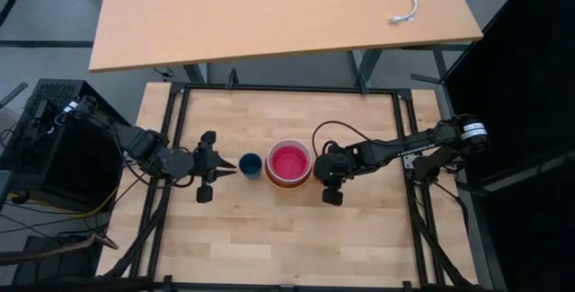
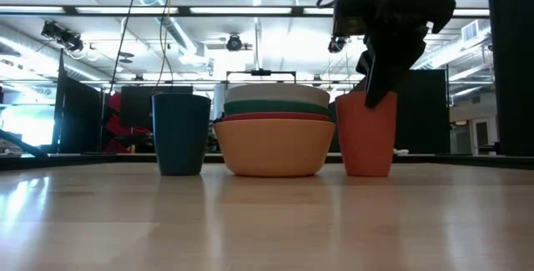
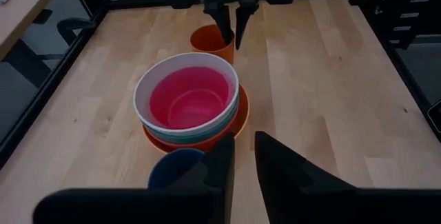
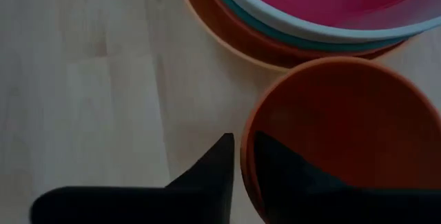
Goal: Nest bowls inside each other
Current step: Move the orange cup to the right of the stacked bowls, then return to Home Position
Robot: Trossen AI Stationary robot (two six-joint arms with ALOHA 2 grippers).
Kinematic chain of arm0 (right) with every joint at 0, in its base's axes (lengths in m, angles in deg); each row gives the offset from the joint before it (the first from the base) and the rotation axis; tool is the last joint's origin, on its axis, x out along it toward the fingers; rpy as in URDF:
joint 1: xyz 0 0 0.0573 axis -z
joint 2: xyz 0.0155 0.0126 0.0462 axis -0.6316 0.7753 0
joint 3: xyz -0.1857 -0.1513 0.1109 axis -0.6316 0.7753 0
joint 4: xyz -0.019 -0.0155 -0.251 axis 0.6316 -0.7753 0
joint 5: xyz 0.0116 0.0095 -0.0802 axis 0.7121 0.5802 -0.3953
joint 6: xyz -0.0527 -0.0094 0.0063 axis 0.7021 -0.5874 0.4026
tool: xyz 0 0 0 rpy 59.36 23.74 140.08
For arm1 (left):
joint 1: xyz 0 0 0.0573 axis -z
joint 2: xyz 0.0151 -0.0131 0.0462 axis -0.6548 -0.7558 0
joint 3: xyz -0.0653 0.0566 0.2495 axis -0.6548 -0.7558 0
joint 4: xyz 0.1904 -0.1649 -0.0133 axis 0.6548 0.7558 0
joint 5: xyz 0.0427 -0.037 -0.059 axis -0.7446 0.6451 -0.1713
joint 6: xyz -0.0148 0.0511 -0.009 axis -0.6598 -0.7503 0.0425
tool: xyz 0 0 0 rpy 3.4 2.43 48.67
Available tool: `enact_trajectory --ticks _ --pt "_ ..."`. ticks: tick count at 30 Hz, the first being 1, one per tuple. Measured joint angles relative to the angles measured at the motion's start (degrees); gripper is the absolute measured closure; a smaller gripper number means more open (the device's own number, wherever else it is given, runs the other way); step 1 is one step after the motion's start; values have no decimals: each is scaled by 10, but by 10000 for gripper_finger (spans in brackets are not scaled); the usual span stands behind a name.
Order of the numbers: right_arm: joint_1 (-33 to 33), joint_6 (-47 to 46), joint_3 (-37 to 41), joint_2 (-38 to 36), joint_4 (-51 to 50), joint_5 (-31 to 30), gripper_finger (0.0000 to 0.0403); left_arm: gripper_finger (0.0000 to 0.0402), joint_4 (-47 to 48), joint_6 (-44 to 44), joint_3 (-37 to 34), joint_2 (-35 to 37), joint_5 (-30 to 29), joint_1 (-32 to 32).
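The bowls [image 1: 289, 163] stand nested in one stack at the table's middle. The magenta-pink one [image 3: 189, 100] is innermost, then come white, teal and red-orange, and the yellow-orange one [image 2: 274, 150] rests on the table. A small orange cup [image 2: 365, 133] stands upright just right of the stack. My right gripper [image 4: 242, 141] points down over it, slightly open, one finger inside the cup and one outside. A dark blue cup [image 1: 251, 164] stands left of the stack. My left gripper [image 1: 232, 172] hovers beside that cup, a narrow gap between its fingers, holding nothing. My right gripper stands astride the orange cup's wall at the rim [image 4: 245, 165], on the side toward the table's near edge, coming from above and slanting down. I cannot tell whether either finger touches the wall. The cup stands upright with its base on the table.
A second, larger table [image 1: 269, 13] with a white cable [image 1: 406, 4] lies beyond the far edge. Black frame rails [image 1: 287, 88] run around the work table. Bare wood lies toward the near edge.
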State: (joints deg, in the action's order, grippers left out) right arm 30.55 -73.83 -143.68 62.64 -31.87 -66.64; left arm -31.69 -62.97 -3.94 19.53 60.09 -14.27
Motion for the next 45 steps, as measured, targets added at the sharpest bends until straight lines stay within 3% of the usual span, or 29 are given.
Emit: enact_trajectory --ticks 4,20,25,30,34,45 --pt "0 -1 0 -4 0 0 333 351 0 0 0 0 0 0" --pt "1 101 -1 -194 5 -47 340 395 0 -73 0 4 -13 0" --pt "1 163 -1 -283 11 -92 391 401 -23 -123 0 27 -17 0" --pt "-10 207 8 -380 37 -90 400 402 -74 -194 -2 78 -13 0" --pt "-27 224 56 -461 69 -89 401 402 -147 -259 -50 137 7 0" --pt "-44 244 259 -647 220 -68 402 402 -225 -249 -210 309 -44 0"
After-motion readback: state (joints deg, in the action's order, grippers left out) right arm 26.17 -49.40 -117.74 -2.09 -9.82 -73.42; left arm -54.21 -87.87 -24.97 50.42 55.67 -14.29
